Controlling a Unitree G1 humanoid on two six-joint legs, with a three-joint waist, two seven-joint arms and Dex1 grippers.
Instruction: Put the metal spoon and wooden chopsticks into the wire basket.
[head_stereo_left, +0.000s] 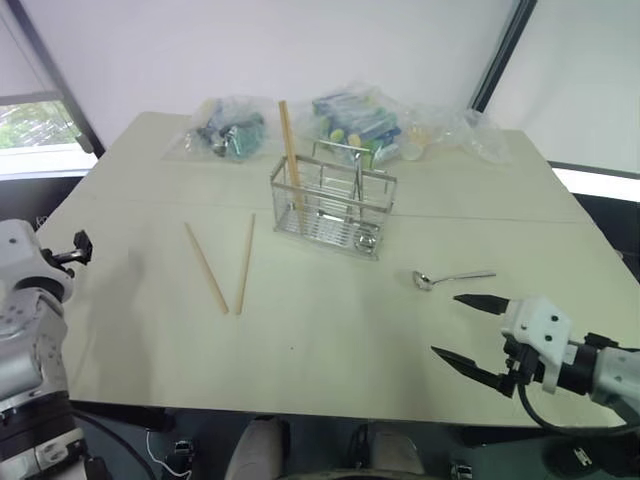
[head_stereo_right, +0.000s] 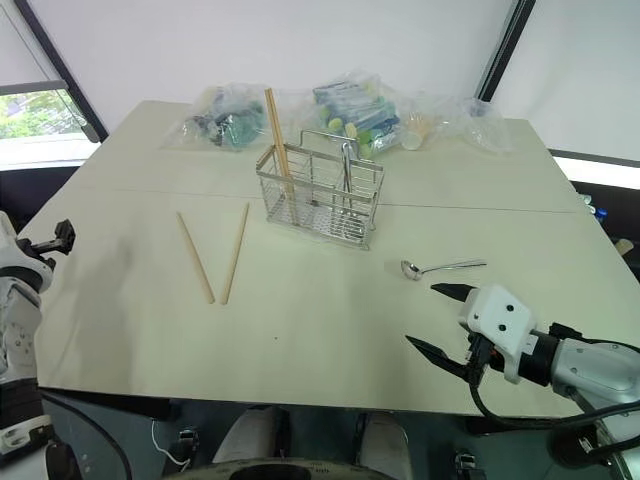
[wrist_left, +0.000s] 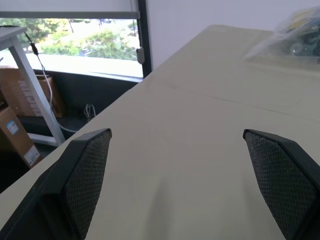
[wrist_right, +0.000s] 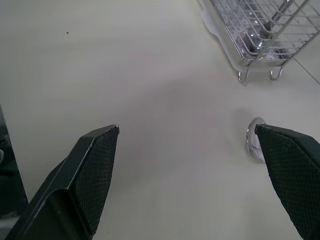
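The wire basket (head_stereo_left: 333, 205) stands at the table's middle back, and two wooden chopsticks lean upright in its left compartment. Two more chopsticks (head_stereo_left: 206, 267) (head_stereo_left: 245, 263) lie flat on the table to the basket's left, forming a narrow V. The metal spoon (head_stereo_left: 452, 277) lies to the basket's right front. Its bowl (wrist_right: 253, 140) shows beside one finger in the right wrist view. My right gripper (head_stereo_left: 447, 324) hovers open just in front of the spoon, holding nothing. My left gripper (wrist_left: 176, 132) is open and empty over the table's left edge, far from the chopsticks.
Clear plastic bags of colourful items (head_stereo_left: 225, 128) (head_stereo_left: 365, 118) lie along the table's back behind the basket. Something shiny (wrist_right: 255, 42) rests on the basket's floor at its near corner. Past the table's left edge are a window and boxes (wrist_left: 20, 105).
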